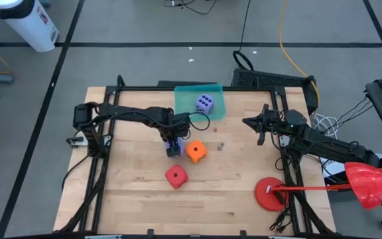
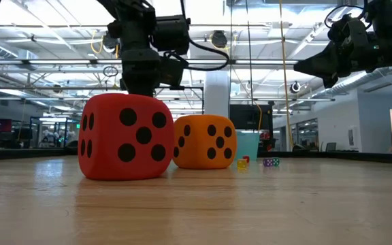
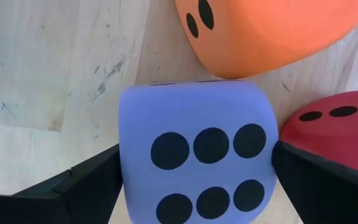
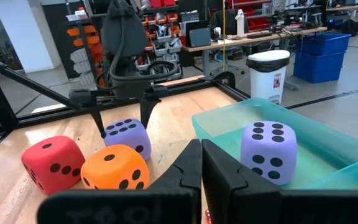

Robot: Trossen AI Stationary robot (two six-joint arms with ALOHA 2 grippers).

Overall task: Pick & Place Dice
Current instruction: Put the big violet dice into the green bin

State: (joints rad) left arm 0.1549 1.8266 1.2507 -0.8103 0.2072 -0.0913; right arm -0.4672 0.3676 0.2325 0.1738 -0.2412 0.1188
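- The high view looks straight down on the whole wooden table from far above
- The low view sits at tabletop height, very near the red die, facing the room behind
- The left wrist view looks down at close range on a purple die
- The right wrist view looks across the table; it shares the orange die with the rest

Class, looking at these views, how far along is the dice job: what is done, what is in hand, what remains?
Done: one purple die sits in the teal tray. In hand: the open left claw straddles the second purple die on the table, not yet shut on it. Left: the orange die and red die. The shut right claw waits aside.
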